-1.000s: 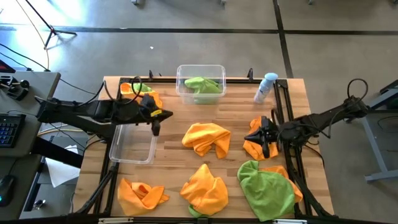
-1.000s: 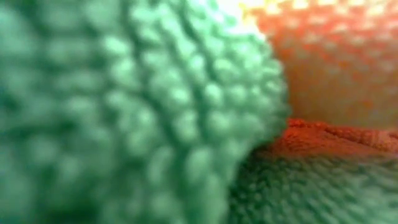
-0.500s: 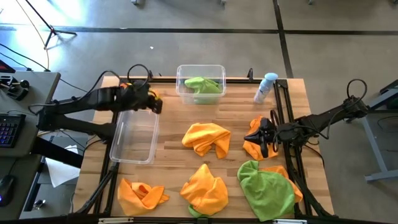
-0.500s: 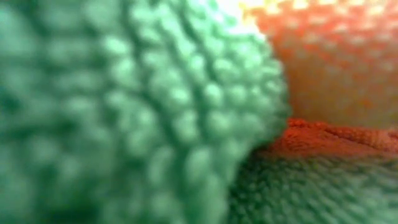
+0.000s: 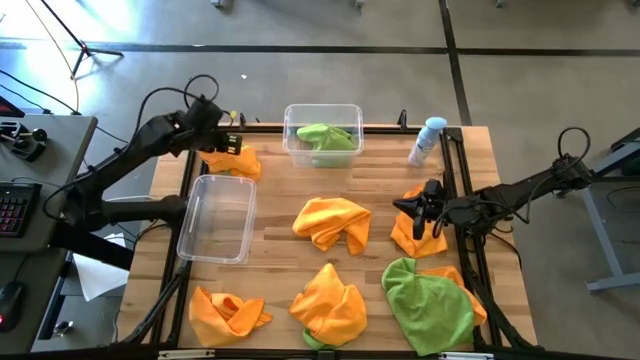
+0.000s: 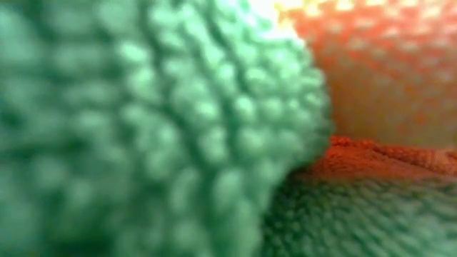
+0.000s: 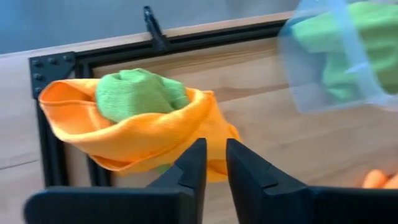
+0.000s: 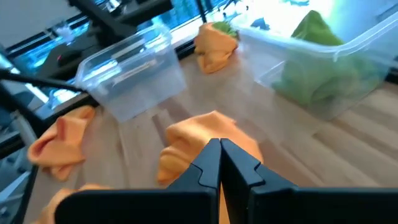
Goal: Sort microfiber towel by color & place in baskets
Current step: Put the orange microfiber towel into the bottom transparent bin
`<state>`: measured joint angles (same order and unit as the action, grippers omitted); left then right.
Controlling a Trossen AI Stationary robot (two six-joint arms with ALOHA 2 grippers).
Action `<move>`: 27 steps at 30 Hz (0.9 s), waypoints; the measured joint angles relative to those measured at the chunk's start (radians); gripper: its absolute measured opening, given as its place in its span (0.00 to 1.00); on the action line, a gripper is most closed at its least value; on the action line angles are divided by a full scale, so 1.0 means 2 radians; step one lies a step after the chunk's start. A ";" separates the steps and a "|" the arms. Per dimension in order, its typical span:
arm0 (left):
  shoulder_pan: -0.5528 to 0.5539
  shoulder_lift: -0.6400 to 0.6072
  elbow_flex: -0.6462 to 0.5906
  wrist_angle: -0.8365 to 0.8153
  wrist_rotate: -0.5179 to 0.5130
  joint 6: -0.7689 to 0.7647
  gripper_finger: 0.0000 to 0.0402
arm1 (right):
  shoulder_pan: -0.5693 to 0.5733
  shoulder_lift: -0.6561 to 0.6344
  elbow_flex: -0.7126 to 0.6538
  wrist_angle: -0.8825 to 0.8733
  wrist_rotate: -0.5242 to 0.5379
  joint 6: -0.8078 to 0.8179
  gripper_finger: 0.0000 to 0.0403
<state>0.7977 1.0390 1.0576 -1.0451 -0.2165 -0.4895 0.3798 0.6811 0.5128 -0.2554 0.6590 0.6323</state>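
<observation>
No text, label, brand, number or sign can be read on anything here.

Grey concrete floor crossed by dark seam lines, butcher-block wooden table edged with a black metal frame, grey side desk carrying a keyboard, tripod leg beyond it, glare at one corner

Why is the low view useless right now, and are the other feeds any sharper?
Low view: blocked by a green towel pressed close, blurred. Left wrist view: bin with green towel motion-smeared. Right wrist view: strong window glare behind. High view: sharp.
</observation>
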 joint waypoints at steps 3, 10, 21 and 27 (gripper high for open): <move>0.026 0.019 0.000 0.000 0.004 0.030 0.21 | 0.000 0.000 0.000 0.000 0.028 0.006 0.00; 0.059 0.072 0.000 -0.001 0.021 0.068 0.31 | 0.000 0.000 0.000 0.000 0.077 0.044 0.00; 0.093 0.147 0.000 -0.010 0.038 0.090 0.31 | 0.000 0.000 0.000 0.000 0.079 0.056 0.00; 0.091 0.177 0.000 -0.010 0.020 0.090 0.31 | 0.000 0.000 0.000 -0.001 0.079 0.056 0.00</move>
<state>0.9797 1.3940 1.0576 -1.0653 -0.1756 -0.3099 0.3798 0.6815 0.5127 -0.2569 0.8165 0.7443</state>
